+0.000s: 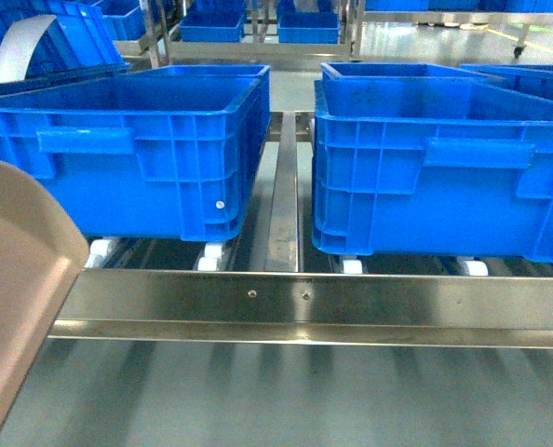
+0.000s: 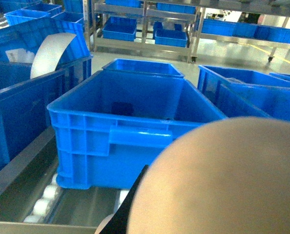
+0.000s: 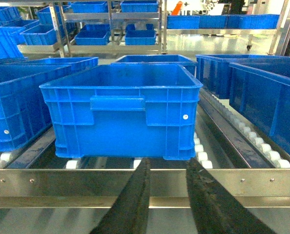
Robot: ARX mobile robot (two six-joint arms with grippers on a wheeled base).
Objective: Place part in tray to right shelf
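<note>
While two crates (image 1: 128, 154) stand, one tray (image 1: 16, 279) shows.

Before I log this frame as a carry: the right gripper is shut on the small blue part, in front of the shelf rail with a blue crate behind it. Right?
Not quite. The right wrist view shows the right gripper nearly shut and empty, its fingers close together with nothing between them. The rest holds: it sits before the shelf rail, with a blue crate behind. The small part is not visible in any view.

A warehouse or factory logistics area is showing here: large blue plastic crates (image 1: 128, 149) are sitting on stainless-steel roller racks (image 1: 304, 303) with white rollers (image 3: 269, 151), and more racks of crates (image 3: 135, 19) are standing across a polished floor.
</note>
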